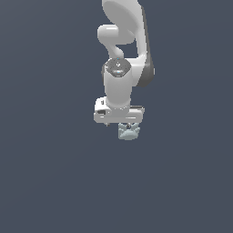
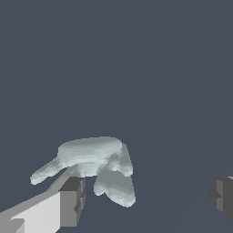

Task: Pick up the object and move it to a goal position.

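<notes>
My gripper [image 2: 148, 200] is spread wide, holding nothing, over the object [image 2: 98, 166], which lies mostly around my left finger at the wrist frame's lower left. Grasp, lift and move all remain; no goal is visible.

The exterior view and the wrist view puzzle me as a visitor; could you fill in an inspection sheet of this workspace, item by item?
Surface: plain dark blue-grey ground, no markings or edges visible.
Job's things: the object, a pale blue-grey lumpy piece, lies at the wrist view's left finger, reaching out on both sides of it; whether it touches that finger cannot be told. No goal marker seen.
Clutter: nothing seen.
Grippers: the gripper points down over the object; in the wrist view the fingers stand wide apart, so it is open and not yet closed on the object.
Cables: nothing seen.
Surroundings: only the white robot arm above; nothing else seen.
</notes>
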Available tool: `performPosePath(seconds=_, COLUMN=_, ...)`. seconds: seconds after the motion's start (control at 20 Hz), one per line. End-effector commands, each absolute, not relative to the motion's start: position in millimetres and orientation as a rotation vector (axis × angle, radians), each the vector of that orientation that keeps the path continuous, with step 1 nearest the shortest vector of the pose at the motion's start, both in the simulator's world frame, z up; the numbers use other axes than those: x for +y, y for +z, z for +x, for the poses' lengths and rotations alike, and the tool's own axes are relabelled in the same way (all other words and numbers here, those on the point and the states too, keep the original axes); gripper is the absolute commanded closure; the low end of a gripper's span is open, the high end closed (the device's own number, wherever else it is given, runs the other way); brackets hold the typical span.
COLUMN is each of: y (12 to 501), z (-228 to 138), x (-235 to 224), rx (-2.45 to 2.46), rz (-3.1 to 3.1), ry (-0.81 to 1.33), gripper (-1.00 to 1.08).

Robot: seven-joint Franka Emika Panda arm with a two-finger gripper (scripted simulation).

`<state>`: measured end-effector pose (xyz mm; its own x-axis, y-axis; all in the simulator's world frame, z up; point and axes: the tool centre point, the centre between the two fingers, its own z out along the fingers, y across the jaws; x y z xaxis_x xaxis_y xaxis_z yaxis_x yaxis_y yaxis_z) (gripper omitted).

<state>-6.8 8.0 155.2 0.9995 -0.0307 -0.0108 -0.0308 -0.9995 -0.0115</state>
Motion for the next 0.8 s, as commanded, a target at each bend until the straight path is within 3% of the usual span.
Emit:
performPosePath(seconds=0.0, y=156, z=-7, x=9, rx=0.05, rz=-3.128, ry=0.015, gripper=-1.0)
performPosePath(seconds=0.75, y=144, z=-9, x=21, rx=-0.347, rz=-3.166, ry=0.146, gripper=-1.0)
